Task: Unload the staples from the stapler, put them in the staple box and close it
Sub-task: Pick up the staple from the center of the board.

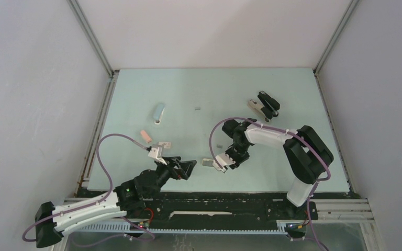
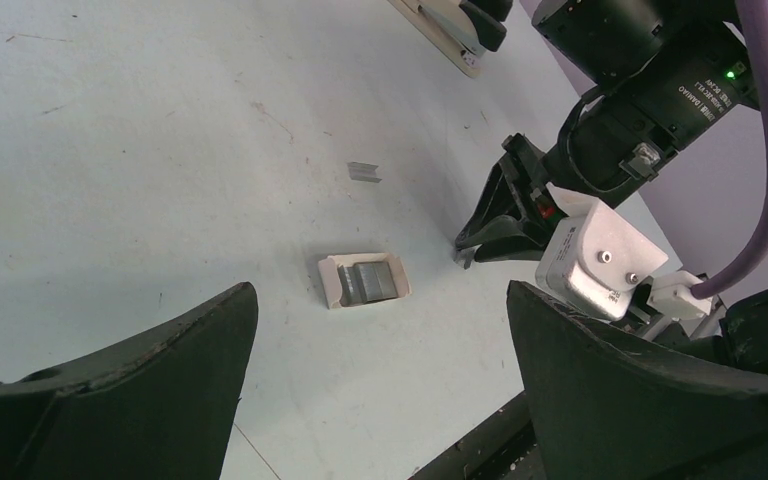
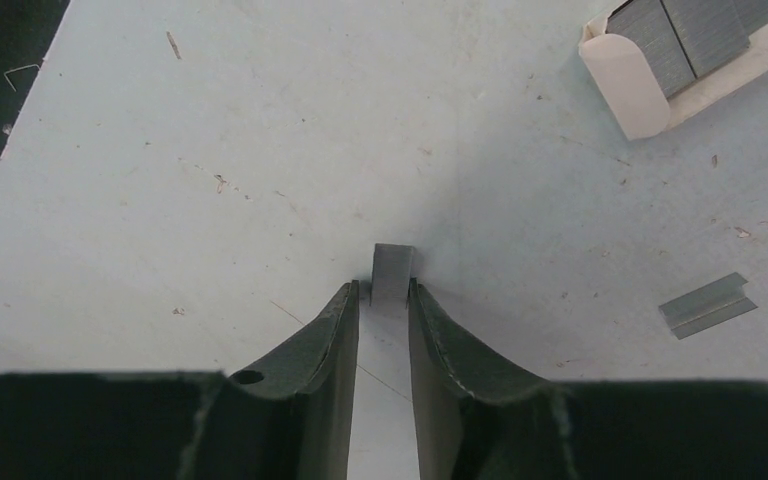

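Observation:
My right gripper (image 3: 383, 288) is down on the table near its front edge, and its jaws have closed in on the near end of a short grey strip of staples (image 3: 393, 268) that lies flat. Another loose staple strip (image 3: 708, 304) lies to one side. A small white box (image 2: 363, 280) holding blocks of staples sits between the two arms. The black stapler (image 1: 264, 104) lies opened at the back right, away from both grippers. My left gripper (image 1: 184, 169) hovers wide open, low at the front, with nothing between its fingers.
A light-blue stapler-like object (image 1: 158, 112) lies at the back left. A small pink block (image 1: 145, 137) and a white tag (image 1: 165, 144) are in front of it. One more staple strip (image 1: 198, 108) lies mid-table. White walls enclose the mat; a black rail (image 1: 214, 201) runs along the front.

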Action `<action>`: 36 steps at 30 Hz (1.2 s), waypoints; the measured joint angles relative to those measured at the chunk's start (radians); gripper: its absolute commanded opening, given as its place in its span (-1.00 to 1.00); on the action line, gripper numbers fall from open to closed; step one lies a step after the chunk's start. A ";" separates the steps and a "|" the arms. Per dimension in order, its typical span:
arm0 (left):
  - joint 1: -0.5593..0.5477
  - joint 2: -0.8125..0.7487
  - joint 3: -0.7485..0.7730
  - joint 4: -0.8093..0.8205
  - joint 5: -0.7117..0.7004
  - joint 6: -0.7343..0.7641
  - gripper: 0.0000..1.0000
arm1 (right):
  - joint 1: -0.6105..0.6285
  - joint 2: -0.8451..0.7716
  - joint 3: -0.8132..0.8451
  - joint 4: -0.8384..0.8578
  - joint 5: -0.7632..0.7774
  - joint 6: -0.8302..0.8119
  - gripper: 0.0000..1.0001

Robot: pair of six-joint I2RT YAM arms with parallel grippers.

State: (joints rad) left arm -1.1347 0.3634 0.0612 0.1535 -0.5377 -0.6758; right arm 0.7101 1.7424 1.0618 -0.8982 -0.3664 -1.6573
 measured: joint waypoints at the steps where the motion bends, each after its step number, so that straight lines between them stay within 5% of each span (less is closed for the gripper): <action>1: 0.000 0.000 0.000 0.000 0.000 -0.002 1.00 | 0.000 0.000 0.000 -0.002 0.000 0.003 -0.43; 20: 0.000 0.064 -0.047 0.140 0.063 -0.033 1.00 | 0.003 0.001 0.002 0.012 -0.002 0.086 -0.64; 36: 0.000 0.251 -0.048 0.418 0.149 -0.031 1.00 | -0.127 -0.077 0.002 0.019 -0.178 0.227 -0.64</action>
State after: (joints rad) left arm -1.1347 0.6144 0.0128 0.5713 -0.3885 -0.7063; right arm 0.5831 1.6657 1.0637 -0.8795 -0.5442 -1.4307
